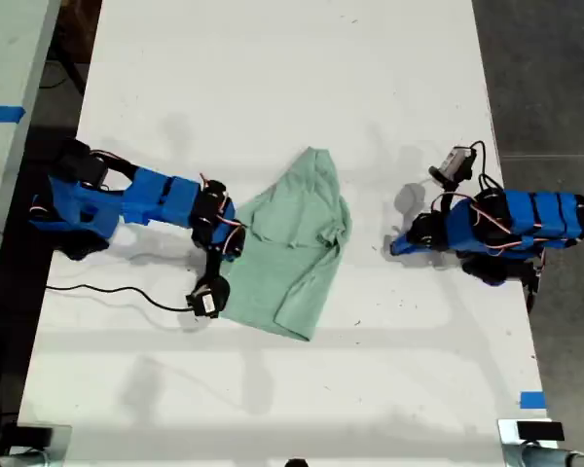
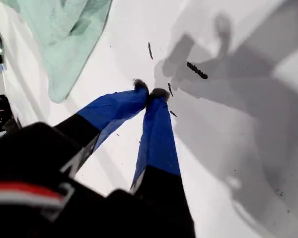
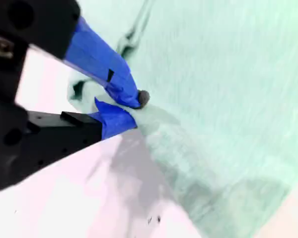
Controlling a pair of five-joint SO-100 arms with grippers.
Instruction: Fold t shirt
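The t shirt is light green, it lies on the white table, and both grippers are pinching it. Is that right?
Not both. My second gripper pinches the t shirt at its edge; my first gripper is shut on nothing over the bare table, as the first wrist view shows.

white table (image 1: 273,78); blue tape piece (image 1: 531,400) near exterior view's lower right; grey floor (image 1: 545,68) beyond

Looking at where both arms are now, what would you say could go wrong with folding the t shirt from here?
My second gripper seems to pinch only a thin bit of the t shirt at its edge, so the cloth may slip out when lifted. The shirt lies crumpled and partly doubled over, so a fold from this state could come out uneven. My first gripper is shut over bare table, apart from the shirt, so one side would likely drag.
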